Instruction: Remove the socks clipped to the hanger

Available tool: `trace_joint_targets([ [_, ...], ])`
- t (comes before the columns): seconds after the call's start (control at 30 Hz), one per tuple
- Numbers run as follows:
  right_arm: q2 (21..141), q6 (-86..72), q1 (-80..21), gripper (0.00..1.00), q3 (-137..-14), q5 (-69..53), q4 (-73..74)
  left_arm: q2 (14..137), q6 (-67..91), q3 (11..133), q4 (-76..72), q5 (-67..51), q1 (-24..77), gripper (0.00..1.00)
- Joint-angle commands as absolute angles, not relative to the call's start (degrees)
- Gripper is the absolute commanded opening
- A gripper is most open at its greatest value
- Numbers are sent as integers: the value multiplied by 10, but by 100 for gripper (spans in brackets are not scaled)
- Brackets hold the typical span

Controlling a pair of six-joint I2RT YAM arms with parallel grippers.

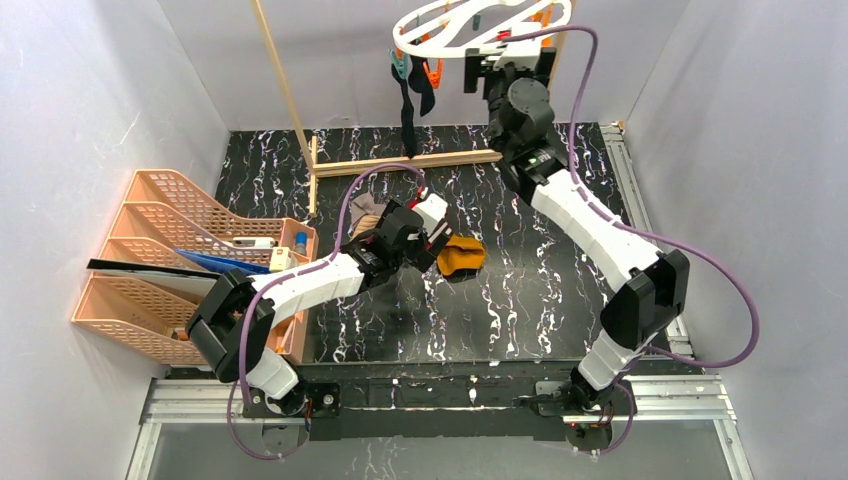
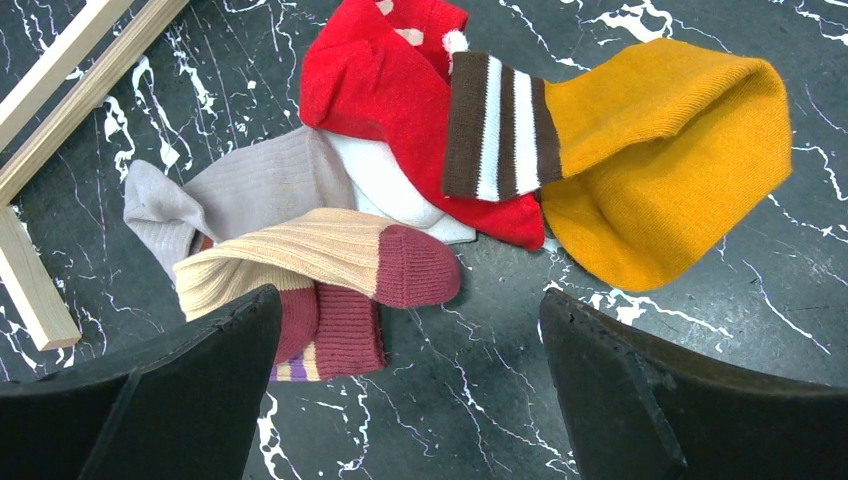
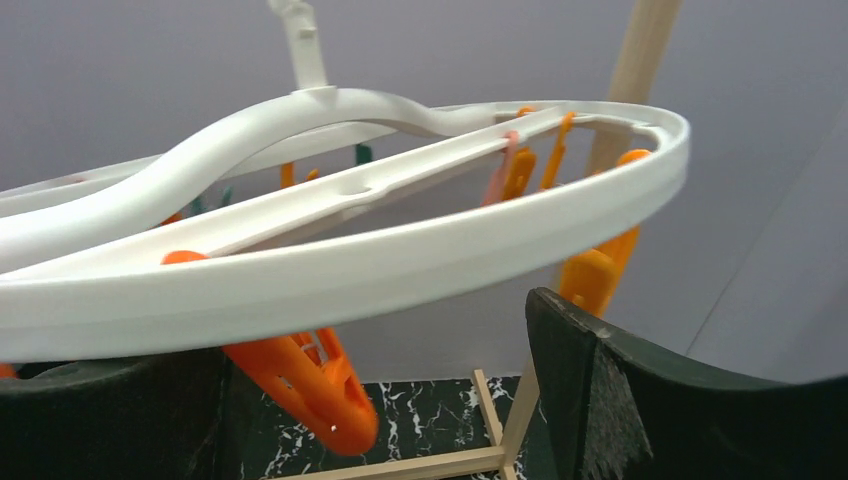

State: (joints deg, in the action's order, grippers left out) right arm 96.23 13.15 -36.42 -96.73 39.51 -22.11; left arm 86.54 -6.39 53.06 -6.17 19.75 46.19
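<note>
Removal partly done: dark socks [image 1: 409, 100] clipped to hanger [image 3: 400, 270], loose socks [image 2: 400, 190] heaped under left gripper [image 2: 410, 390], both grippers spread apart; next, probably bring left gripper up to dark socks, clamp, pull down.

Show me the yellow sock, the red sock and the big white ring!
yellow sock [image 2: 670, 190]: left wrist view, on its wide foot part.
red sock [image 2: 375, 95]: left wrist view, middle of its red cloth.
white ring [image 3: 420, 265]: right wrist view, on its front rim.
</note>
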Motion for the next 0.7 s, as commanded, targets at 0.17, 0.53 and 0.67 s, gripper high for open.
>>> trace_joint_targets([
  [0.17, 898, 58, -283, 99, -948, 364, -196, 859, -64, 527, -61, 207, 459, 98],
  [0.53, 883, -52, -194, 99, -938, 307, -127, 867, -62, 530, -58, 207, 458, 98],
  [0.67, 894, -82, -174, 99, -951, 284, -85, 863, -64, 526, -61, 209, 458, 98],
])
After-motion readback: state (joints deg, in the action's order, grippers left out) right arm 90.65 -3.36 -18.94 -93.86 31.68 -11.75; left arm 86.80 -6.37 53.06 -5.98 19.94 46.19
